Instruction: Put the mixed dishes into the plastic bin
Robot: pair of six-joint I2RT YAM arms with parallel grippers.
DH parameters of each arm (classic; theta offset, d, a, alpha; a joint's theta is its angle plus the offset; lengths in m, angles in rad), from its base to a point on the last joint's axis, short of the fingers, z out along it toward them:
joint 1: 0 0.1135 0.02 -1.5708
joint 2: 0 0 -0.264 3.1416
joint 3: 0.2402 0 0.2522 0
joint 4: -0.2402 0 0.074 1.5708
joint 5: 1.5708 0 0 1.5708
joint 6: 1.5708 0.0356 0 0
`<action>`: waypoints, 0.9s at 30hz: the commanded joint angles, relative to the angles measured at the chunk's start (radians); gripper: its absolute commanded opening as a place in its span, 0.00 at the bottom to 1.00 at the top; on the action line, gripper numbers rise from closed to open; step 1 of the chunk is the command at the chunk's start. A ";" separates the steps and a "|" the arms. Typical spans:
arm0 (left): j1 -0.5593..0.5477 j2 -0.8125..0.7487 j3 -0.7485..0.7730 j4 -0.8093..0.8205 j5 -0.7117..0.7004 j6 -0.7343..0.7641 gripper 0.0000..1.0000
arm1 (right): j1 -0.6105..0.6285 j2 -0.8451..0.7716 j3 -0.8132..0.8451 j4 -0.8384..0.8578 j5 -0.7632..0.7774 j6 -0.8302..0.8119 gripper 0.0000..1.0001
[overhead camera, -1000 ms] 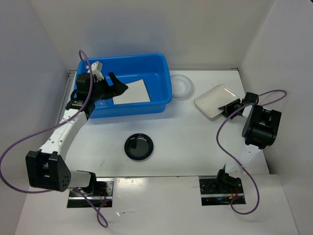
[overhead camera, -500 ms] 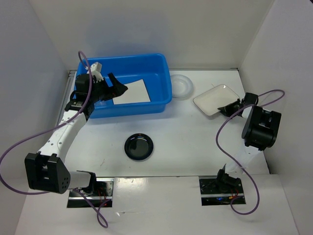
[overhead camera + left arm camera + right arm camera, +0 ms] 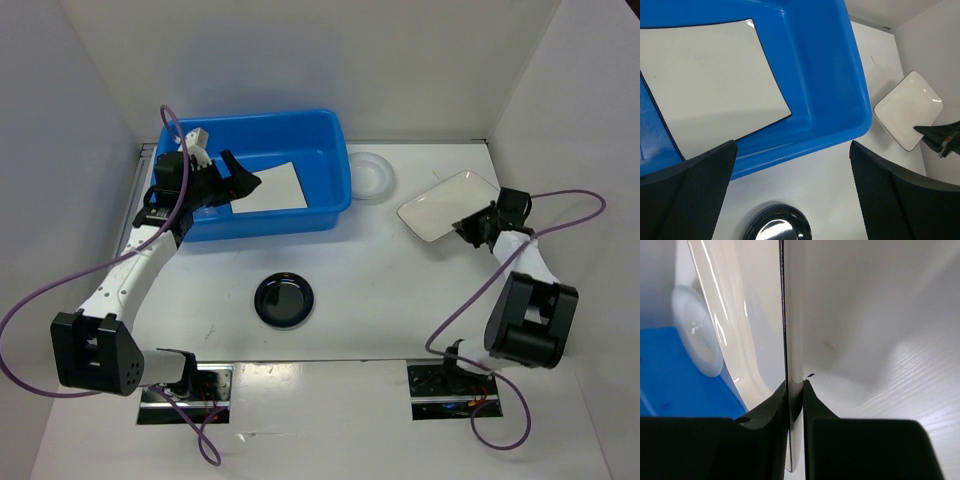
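The blue plastic bin (image 3: 330, 160) stands at the back left and holds the large square white plate with dark rim (image 3: 272, 187). My left gripper (image 3: 236, 176) hovers open and empty over the bin's left part; its view shows the plate (image 3: 705, 80) and the bin wall (image 3: 840, 90). My right gripper (image 3: 474, 224) is shut on the edge of the rounded-rectangular pale plate (image 3: 445, 205), held tilted off the table at the right; in its view the plate's rim (image 3: 792, 340) sits between the fingers. The round black saucer (image 3: 284, 299) lies mid-table. The round white bowl (image 3: 370, 175) sits right of the bin.
White enclosure walls stand at the left, back and right. Purple cables loop from both arms over the table's left and right sides. The clear cup is in the bin's front left corner.
My right arm has swung, its elbow dropping toward the near edge, and the pale plate has lifted and shifted slightly. The left arm has not moved.
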 commanded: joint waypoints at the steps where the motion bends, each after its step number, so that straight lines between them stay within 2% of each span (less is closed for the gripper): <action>1: -0.004 -0.027 -0.014 0.045 -0.001 0.020 1.00 | 0.045 -0.179 0.028 0.082 -0.011 0.013 0.00; 4: -0.004 -0.027 -0.014 0.045 0.010 0.020 1.00 | 0.108 -0.204 0.028 0.082 -0.023 0.023 0.00; 7: -0.004 -0.018 -0.014 0.045 0.010 0.020 1.00 | 0.206 -0.239 0.100 0.055 0.024 0.032 0.00; 11: -0.004 -0.018 -0.014 0.045 0.001 0.009 1.00 | 0.297 -0.262 0.251 0.048 -0.011 -0.006 0.00; 18: -0.004 -0.058 -0.023 0.045 0.001 -0.009 1.00 | 0.505 -0.083 0.566 -0.031 -0.009 -0.112 0.00; 27: -0.004 -0.112 -0.043 0.027 0.001 -0.019 1.00 | 0.671 0.322 1.018 -0.139 -0.019 -0.204 0.00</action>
